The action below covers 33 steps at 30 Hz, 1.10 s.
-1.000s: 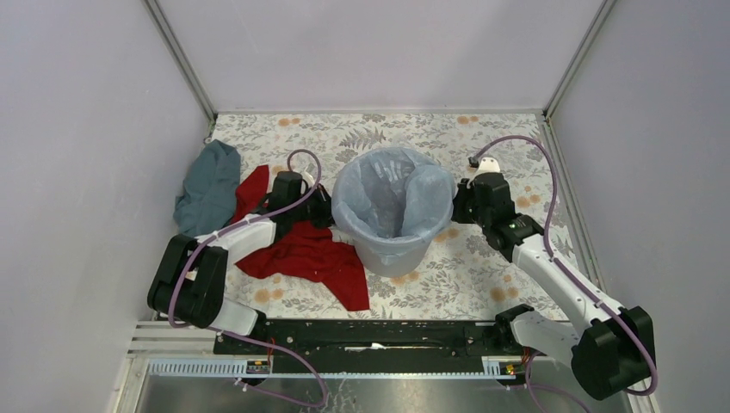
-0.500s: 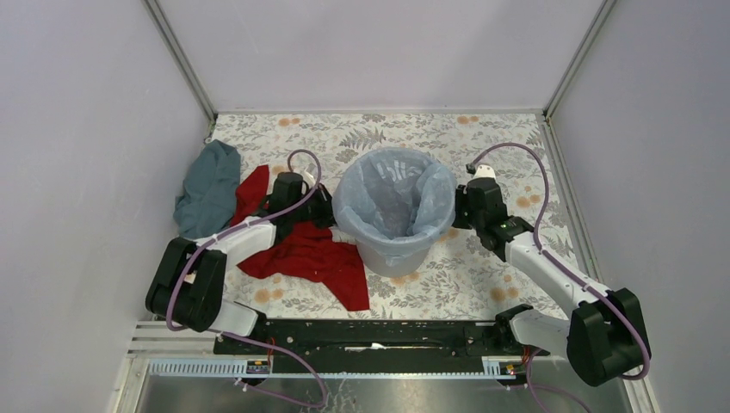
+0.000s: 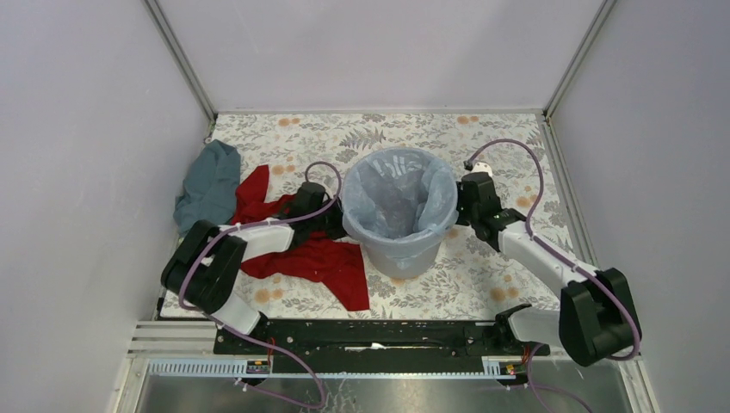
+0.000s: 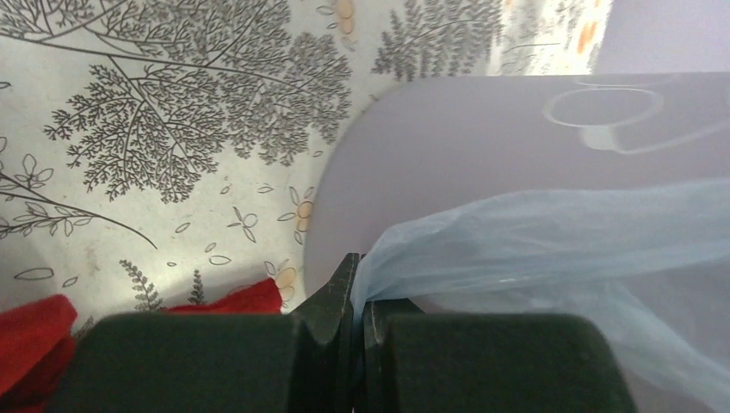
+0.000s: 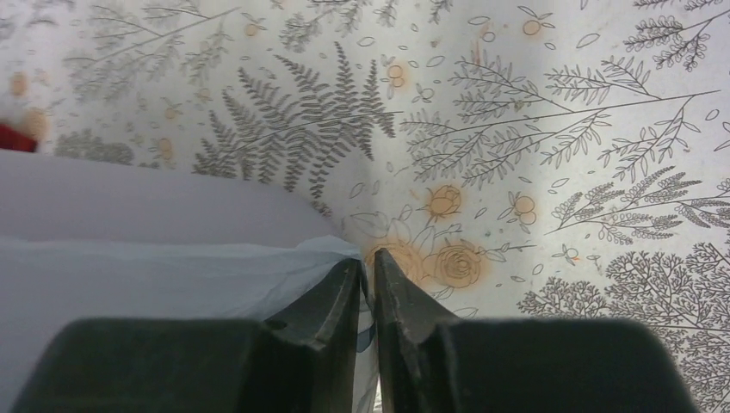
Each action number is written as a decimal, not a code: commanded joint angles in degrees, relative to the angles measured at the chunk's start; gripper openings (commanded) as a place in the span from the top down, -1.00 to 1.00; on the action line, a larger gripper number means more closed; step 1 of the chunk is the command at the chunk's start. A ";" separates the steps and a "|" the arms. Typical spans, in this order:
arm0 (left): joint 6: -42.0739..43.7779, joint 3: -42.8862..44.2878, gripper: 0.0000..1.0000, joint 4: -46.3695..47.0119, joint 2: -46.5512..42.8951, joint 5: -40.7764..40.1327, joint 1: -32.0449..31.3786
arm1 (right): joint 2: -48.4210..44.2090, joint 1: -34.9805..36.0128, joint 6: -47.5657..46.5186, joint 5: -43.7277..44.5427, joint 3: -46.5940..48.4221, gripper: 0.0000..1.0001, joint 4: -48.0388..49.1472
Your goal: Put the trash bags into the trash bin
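– Trash bag (image 3: 396, 194): where is it seen?
– It is seen inside the trash bin (image 3: 400, 256), opened out as a liner. Its pale blue film is turned over the rim and hangs a little way down the outer wall. The bin is stood upright near the middle of the flower-patterned table cover (image 3: 413, 129).
– How is the left gripper (image 4: 355, 262) placed?
– It is set against the bin's left side, well below the rim. In the left wrist view its jaws are pressed together on a gathered fold of the film, which is stretched from them across the grey wall.
– And the right gripper (image 5: 366, 262)?
– It is set at the opposite side of the bin. Its jaws are seen almost together, with a thin slit between them. Film lies in that slit, but whether it is pinched cannot be told.
– Can any writing be read?
– None can be made out. An oval outline is seen on the bin's wall in the left wrist view, and whether it is moulded or reflected cannot be told.
– What else is seen?
– A red cloth (image 3: 318, 258) is spread just left of the bin, under the left arm. A teal-grey cloth (image 3: 207, 185) is heaped beyond it, by the left wall.
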 commanded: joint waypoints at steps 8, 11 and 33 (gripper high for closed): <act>1.43 3.31 0.96 2.24 2.66 2.41 -0.05 | 1.89 -0.98 3.07 0.72 -2.39 0.57 4.84; 2.76 3.81 0.94 -1.58 -1.37 1.23 -0.05 | 2.80 -1.32 3.02 0.92 -0.86 0.57 1.91; 5.55 0.41 0.55 -5.47 -7.37 -4.86 -1.63 | -28.80 -1.38 11.06 0.74 -1.31 -0.44 -26.93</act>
